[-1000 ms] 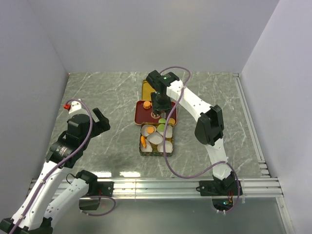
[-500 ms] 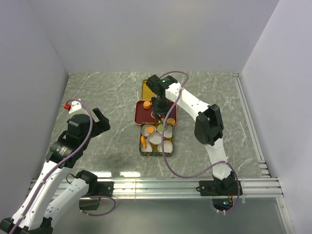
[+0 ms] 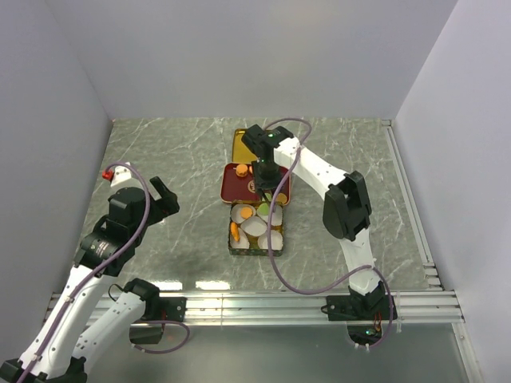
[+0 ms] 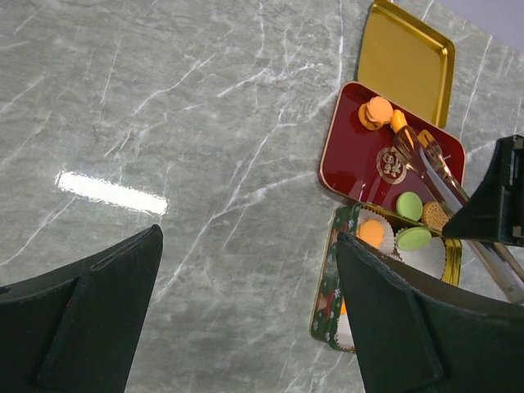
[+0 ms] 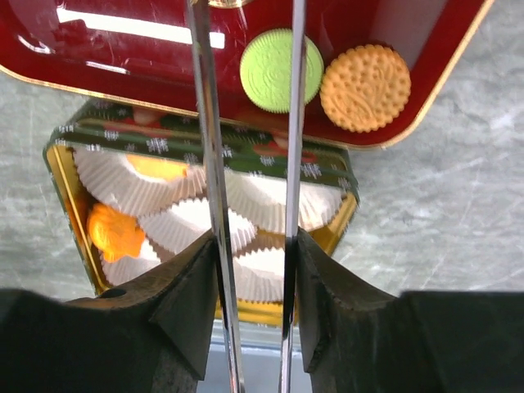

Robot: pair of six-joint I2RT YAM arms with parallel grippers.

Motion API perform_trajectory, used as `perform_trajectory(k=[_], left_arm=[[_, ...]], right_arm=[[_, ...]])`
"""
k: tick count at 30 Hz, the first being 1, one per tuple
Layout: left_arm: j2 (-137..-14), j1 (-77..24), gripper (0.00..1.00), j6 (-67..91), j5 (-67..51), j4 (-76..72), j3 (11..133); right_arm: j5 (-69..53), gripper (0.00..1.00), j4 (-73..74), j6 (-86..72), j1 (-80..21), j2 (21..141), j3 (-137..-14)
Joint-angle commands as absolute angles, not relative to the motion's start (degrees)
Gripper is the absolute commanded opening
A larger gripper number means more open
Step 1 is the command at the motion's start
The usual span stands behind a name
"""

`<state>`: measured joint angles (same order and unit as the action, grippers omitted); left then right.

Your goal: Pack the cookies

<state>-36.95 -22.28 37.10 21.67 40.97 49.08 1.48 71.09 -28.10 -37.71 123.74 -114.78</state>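
Observation:
My right gripper (image 5: pixel 254 246) is shut on a pair of metal tongs (image 5: pixel 206 123), whose two arms run forward over the green tin (image 5: pixel 57 164) and the red tray (image 5: pixel 426 74). A green cookie (image 5: pixel 281 70) and a tan round cookie (image 5: pixel 365 87) lie in the tray's near corner, and the right tong arm crosses the green one's edge. Orange cookies (image 4: pixel 378 110) sit at the tray's far left, close to the tong tips. In the tin's white paper cups lie an orange round (image 5: pixel 155 166) and an orange fish-shaped piece (image 5: pixel 115 232). My left gripper (image 4: pixel 248 246) is open over bare table.
A gold lid (image 3: pixel 239 145) lies behind the red tray (image 3: pixel 231 191). The tin (image 3: pixel 255 246) stands just in front of the tray, mid-table. White walls close in the left, back and right. My left gripper (image 3: pixel 160 195) hovers well left of the tin.
The right wrist has shifted slightly over the red tray, with the tongs still in it. The left arm has barely moved.

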Motion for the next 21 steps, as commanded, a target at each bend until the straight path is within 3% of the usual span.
perform_trajectory(k=[1, 21], left_arm=[[-36.30, -21.80, 0.93, 36.39, 21.27, 38.85, 49.31], [-36.56, -22.15, 0.93, 36.21, 20.74, 38.67, 49.31]], right_arm=[[3.25, 0.40, 70.58, -28.91, -37.62, 117.78, -113.82], [4.04, 0.38, 71.19, -33.75, -38.23, 103.10, -107.67]])
